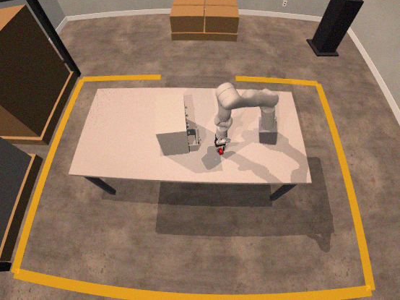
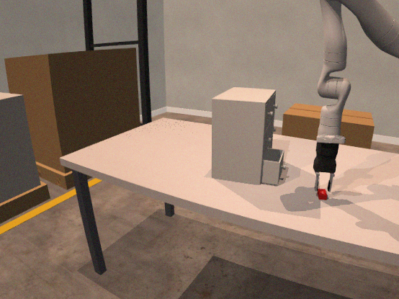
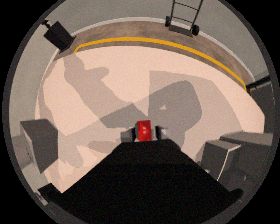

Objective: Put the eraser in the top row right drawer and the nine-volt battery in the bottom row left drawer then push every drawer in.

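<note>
From the top, the arm [image 1: 249,99] [image 2: 333,26] reaches over the pale table [image 1: 126,123] [image 2: 173,148] [image 3: 115,65], and its gripper [image 1: 221,148] [image 2: 323,189] [image 3: 145,132] is right down at a small red block [image 1: 221,151] [image 2: 322,194] [image 3: 144,129], out in front of the grey chest [image 1: 173,143] [image 2: 238,141] [image 3: 252,155]. One drawer [image 1: 193,147] [image 2: 271,171] [image 3: 215,156] stands out of the chest's front. Over to the exterior view: fingers pointing straight down, a good gap between them, the red block low at their tips! That open drawer is the left one of the bottom row, and the chest stands upright. Is the block the eraser or the battery? Cannot tell from here. Now the wrist view, and there it is, red block framed between the two fingertips, a sliver of space on either side; the jaws are wide, with no grip on it. The open drawer shows at the lower right, well apart from the block.
</note>
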`<state>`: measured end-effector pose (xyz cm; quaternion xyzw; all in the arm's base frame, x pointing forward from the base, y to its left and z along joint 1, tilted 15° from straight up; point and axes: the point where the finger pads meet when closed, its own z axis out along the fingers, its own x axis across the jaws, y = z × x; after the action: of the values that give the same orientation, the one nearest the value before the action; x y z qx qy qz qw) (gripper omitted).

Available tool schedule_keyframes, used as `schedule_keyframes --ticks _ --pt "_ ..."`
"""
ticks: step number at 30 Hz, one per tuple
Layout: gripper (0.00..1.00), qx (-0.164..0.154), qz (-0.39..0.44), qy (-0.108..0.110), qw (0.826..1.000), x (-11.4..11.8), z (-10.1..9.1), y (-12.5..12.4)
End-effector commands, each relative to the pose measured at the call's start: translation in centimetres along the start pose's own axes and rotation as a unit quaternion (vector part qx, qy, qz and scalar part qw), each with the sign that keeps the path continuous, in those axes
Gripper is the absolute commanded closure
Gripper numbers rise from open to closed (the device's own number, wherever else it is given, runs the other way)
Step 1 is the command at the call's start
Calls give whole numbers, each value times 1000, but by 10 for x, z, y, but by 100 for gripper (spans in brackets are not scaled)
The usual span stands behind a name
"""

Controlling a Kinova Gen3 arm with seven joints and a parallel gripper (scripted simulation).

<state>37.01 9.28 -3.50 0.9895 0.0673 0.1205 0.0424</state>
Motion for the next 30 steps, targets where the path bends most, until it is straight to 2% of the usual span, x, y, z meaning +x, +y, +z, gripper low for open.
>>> schedule_keyframes --ticks 1,30 --pt "19 -1 0 1 1000 2 -1 0" --pt "19 -1 0 1 1000 -1 -1 2"
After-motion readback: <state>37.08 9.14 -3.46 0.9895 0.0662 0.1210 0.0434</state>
